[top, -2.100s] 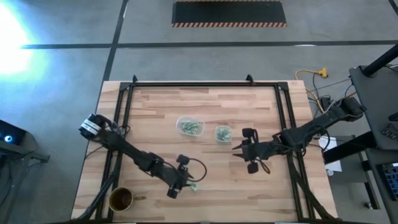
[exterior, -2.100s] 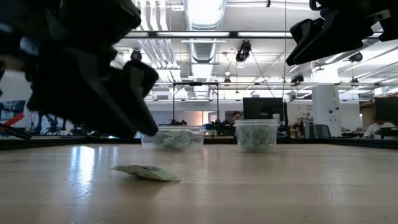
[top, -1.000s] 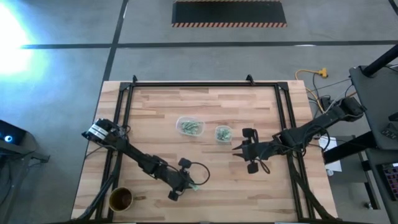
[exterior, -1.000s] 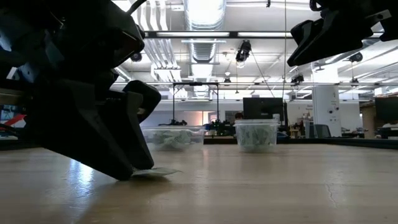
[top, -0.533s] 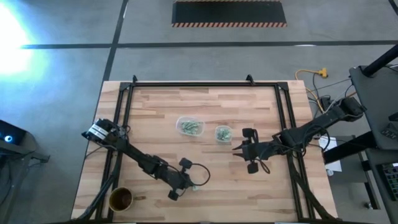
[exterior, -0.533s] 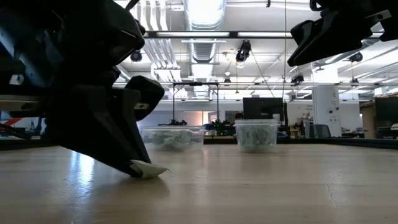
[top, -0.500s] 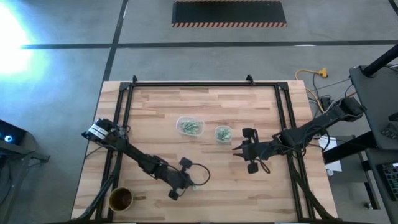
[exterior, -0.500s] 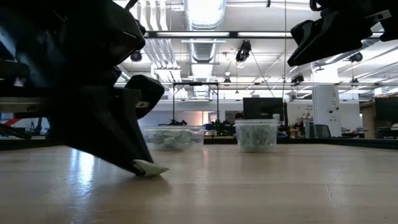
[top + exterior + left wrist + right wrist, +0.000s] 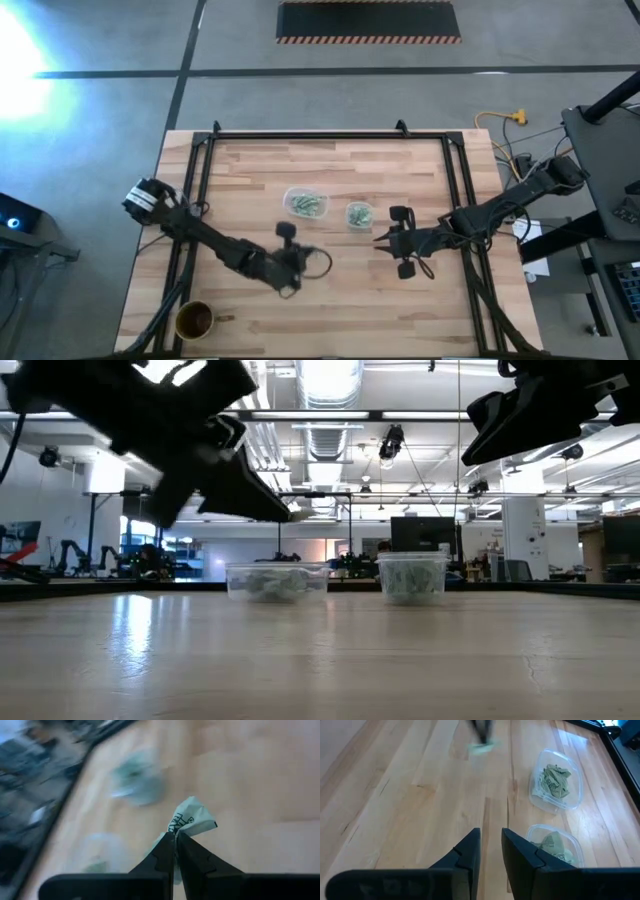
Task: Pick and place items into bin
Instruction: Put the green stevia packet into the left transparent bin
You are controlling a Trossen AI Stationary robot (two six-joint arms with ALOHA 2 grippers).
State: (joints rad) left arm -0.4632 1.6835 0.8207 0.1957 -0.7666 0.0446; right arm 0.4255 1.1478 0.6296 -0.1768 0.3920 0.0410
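Your left end effector (image 9: pixel 175 839) hangs above the surface (image 9: pixel 400 300), pinching one wrapped item (image 9: pixel 190 819). Your right end effector (image 9: pixel 490 844) hovers beside the bins (image 9: pixel 556 781), fingers slightly apart, empty.

One crinkled pale green and white wrapped piece (image 9: pixel 191 821) is pinched between the closed fingers (image 9: pixel 167 851) of the left gripper (image 9: pixel 291 283), lifted clear of the tabletop (image 9: pixel 350 290). More such pieces are heaped in two clear bins, the wider one (image 9: pixel 306 204) and the smaller one (image 9: pixel 359 214), set just beside each other mid-tabletop.
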